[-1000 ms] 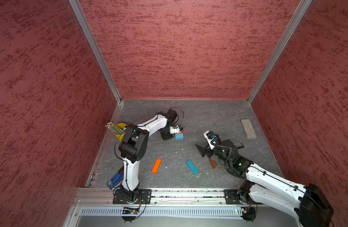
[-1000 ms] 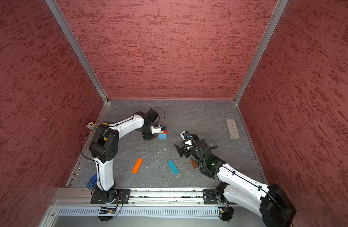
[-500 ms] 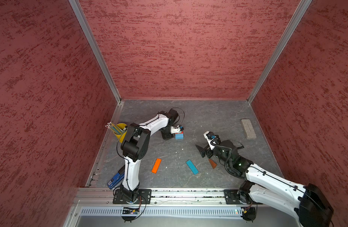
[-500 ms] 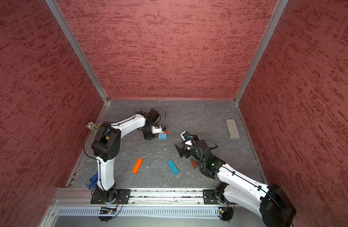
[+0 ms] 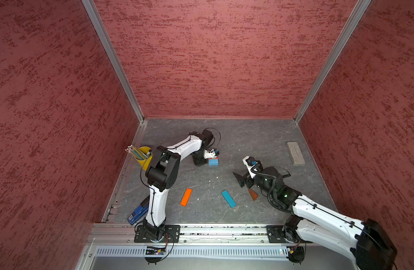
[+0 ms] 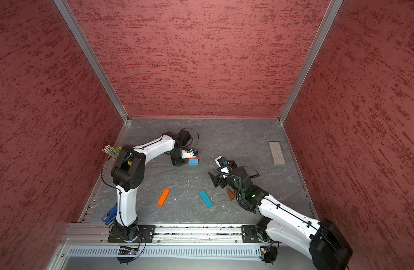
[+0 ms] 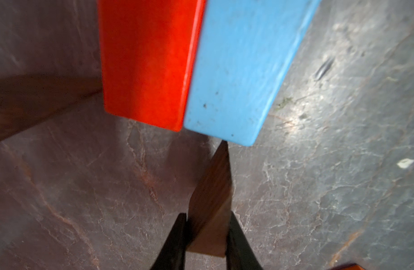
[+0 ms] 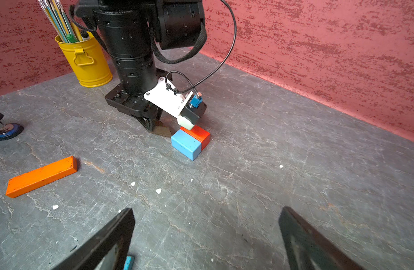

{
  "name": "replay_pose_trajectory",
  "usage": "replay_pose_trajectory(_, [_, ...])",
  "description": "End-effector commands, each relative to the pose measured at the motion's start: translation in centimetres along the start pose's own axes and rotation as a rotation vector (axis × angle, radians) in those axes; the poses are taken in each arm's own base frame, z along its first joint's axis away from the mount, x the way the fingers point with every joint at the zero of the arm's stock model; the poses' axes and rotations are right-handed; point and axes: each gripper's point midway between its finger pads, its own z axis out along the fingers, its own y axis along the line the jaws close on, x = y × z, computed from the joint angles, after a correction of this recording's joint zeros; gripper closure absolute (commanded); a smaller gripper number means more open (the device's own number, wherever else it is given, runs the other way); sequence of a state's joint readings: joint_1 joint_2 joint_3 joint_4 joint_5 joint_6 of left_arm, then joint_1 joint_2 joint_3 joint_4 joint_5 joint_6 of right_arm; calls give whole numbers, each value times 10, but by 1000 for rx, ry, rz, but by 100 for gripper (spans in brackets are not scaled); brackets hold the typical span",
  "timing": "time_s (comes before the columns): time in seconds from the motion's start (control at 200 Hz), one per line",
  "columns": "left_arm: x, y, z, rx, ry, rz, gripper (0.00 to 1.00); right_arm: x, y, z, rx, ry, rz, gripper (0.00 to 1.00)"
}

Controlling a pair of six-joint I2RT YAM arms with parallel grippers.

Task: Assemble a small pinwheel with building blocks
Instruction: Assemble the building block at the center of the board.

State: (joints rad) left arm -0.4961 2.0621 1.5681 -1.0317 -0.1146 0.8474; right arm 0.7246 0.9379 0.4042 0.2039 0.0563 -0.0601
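Blade placement looks to be the step in hand; the left end effector is clamped narrow on a brown wedge, gripped at its broad end, with the pointed tip right at a blue corner of the cube; whether tip and corner touch or stand a hair apart, the left wrist view cannot settle. The cube, red half and blue half side by side, sits on the table near its middle, just beside the left end effector in both top views.

By my reading the pinwheel is barely begun; the orange bar and the blue bar lie flat and apart toward the front, and another wedge lies loose beside the right arm; I can count no further wedges with confidence.

The next move calls for the held wedge to be laid against a face of the cube and let go without nudging the cube, which is probably light and free to slide; a slow lowering and a clean release seem wise.

The right end effector hangs well above bare table with its jaws spread wide and nothing between them; it touches nothing, and faces the cube from well apart.
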Motion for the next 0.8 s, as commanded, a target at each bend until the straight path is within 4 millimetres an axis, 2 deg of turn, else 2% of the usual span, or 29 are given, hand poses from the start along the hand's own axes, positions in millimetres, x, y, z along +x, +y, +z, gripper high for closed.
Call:
replay_pose_trajectory(0.0, [-4,0,4,3,11,20,77,0,-2,-2,4,-10,10,1])
replay_pose_trajectory(0.797, [-7,4,5,-11,2,18,70,1,-2,-3,4,-11,10,1])
